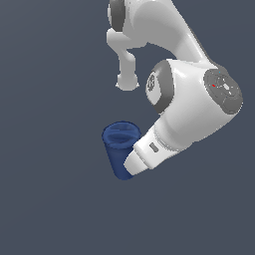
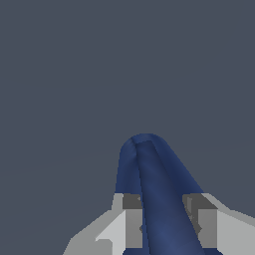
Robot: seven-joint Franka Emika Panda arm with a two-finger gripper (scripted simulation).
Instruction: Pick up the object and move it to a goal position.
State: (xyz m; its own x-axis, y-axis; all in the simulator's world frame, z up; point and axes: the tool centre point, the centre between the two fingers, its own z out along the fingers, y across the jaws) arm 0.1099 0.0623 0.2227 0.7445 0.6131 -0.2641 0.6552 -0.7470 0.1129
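1. Exterior view: the white arm [image 1: 189,99] bends down from the top, and its hand end presses up against the dark blue pitcher [image 1: 118,144]. The pitcher is tilted, wide rim facing up toward the camera, narrow base lower down. The fingers themselves are hidden here behind the wrist housing.
2. Wrist view: here's the gripper [image 2: 164,219], and the pitcher's handle runs straight between its fingers [image 2: 130,219]. One grey pad sits on each side, tight against the blue handle. The jaws are closed partway, clamped on the pitcher's handle.
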